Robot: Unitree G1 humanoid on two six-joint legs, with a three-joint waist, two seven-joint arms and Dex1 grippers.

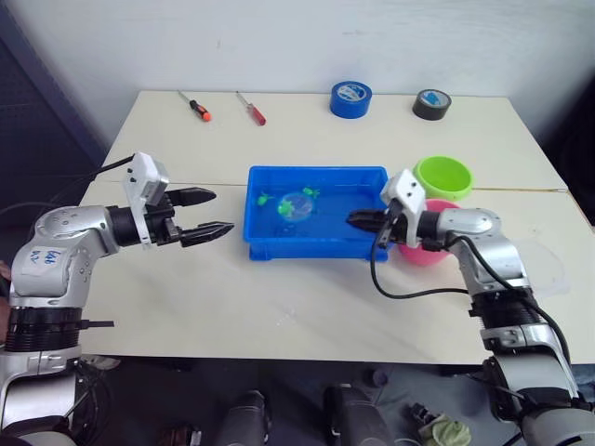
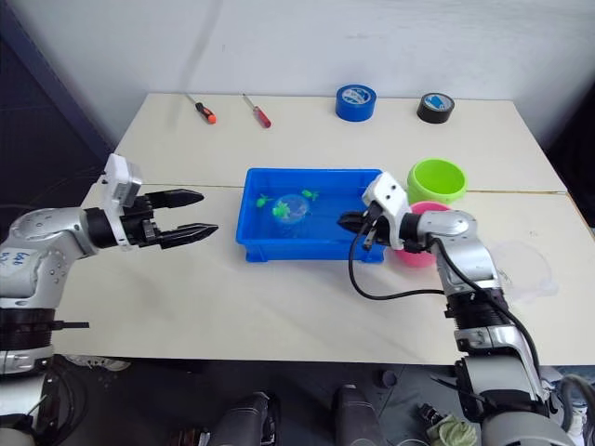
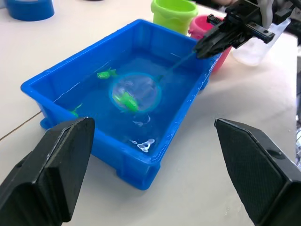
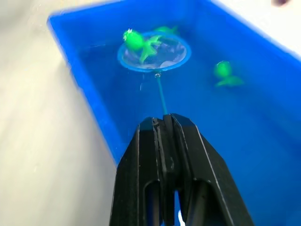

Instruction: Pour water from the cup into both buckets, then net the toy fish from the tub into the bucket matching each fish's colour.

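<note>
Pale table (image 1: 307,307) carried the blue tub (image 1: 316,243) at centre, green bucket (image 1: 442,177) and pink bucket (image 1: 423,254) just right of it, clear cup (image 1: 544,265) further right. Two screwdrivers (image 1: 196,107), blue tape roll (image 1: 351,98) and black tape roll (image 1: 432,103) lay along the far edge.

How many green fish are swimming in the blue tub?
3. One green fish sits in the net, one floats beside the hoop, one hugs the tub wall. Others may be hidden.

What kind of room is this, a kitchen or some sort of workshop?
Probably a workshop or lab. A plain table carries screwdrivers, tape rolls and a blue tub of toy fish, where the right hand holds a small net.
</note>
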